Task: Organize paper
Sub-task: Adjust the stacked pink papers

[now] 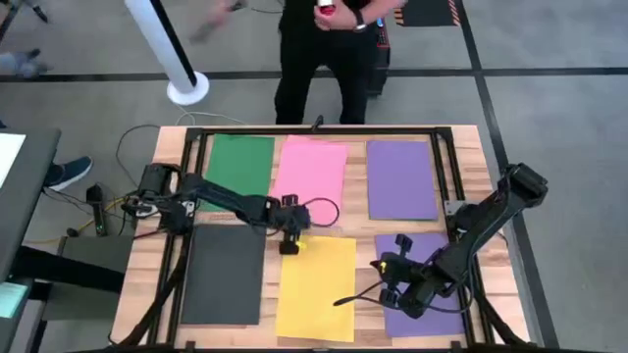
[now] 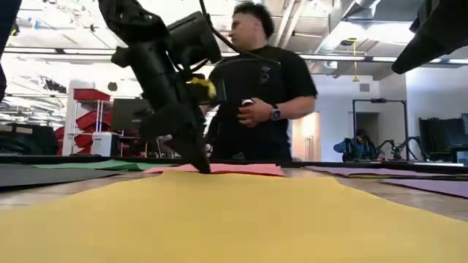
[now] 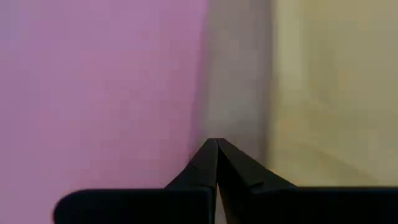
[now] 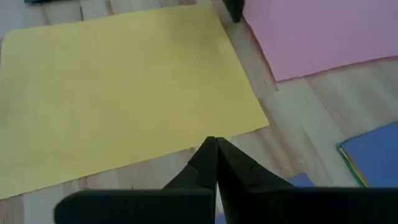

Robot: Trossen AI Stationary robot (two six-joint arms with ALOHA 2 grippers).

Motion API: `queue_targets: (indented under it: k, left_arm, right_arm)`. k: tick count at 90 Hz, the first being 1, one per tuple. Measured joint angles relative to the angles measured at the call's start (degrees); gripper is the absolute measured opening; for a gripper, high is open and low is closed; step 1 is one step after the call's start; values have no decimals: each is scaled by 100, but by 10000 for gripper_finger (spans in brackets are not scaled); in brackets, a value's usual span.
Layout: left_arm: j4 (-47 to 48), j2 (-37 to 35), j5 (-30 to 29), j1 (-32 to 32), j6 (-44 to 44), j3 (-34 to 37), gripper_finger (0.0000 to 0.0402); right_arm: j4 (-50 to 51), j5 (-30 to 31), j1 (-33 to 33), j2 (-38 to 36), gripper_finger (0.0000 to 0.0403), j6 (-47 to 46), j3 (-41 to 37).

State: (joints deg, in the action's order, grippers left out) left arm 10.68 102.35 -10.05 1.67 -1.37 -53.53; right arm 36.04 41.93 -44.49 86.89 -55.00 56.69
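Seen from above, six sheets lie on the desk (image 1: 461,137) in two rows. The far row holds the green sheet (image 1: 238,165) at 11 o'clock, the pink sheet (image 1: 312,176) at 12 and a purple sheet (image 1: 400,178) at 1. The near row holds the dark grey sheet (image 1: 224,275) at 7, the yellow sheet (image 1: 316,286) at 6 and a second purple sheet (image 1: 432,284) at 5, partly under the right arm.

The left gripper (image 1: 291,241) is at the desk's centre, tip down at the narrow strip of bare wood between the pink sheet's near edge and the yellow sheet's far edge. Its jaws are pressed together, holding nothing; in the left wrist view the tip (image 3: 214,144) sits over that strip, pink (image 3: 99,93) to one side and yellow (image 3: 336,93) to the other. Whether the tip touches the yellow edge is hard to say, though the low view puts it right at that edge.

The right gripper (image 1: 397,282) hovers at 5 o'clock over the near purple sheet, its jaws also pressed together and empty, pointing toward 9 at the yellow sheet's right edge (image 4: 124,87).

Every sheet's long axis runs 12 to 6; the pink one is turned slightly clockwise. The left arm is nearer to both the pink and yellow sheets, so any nudge of either probably falls to it.
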Motion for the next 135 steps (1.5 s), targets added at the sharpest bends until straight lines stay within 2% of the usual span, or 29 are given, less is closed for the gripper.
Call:
queue_targets:
  k: [24,60,91,110,135]
  left_arm:
    - [-95,-24,102,-254,-230,187,0]
    - [-152,-11,-250,-271,-392,189,0]
    - [-605,20,-669,-294,-387,207,0]
    - [-833,17,-629,-317,-349,207,0]
    - [-922,13,-223,-144,-75,205,0]
  right_arm:
    - [-1,-3,0,0,0,-2,-1]
    - [-5,-16,0,0,0,-7,0]
    - [-5,-17,0,0,0,-7,-2]
    - [-3,-15,0,0,0,-7,-2]
    - [-3,-85,0,0,0,-4,-2]
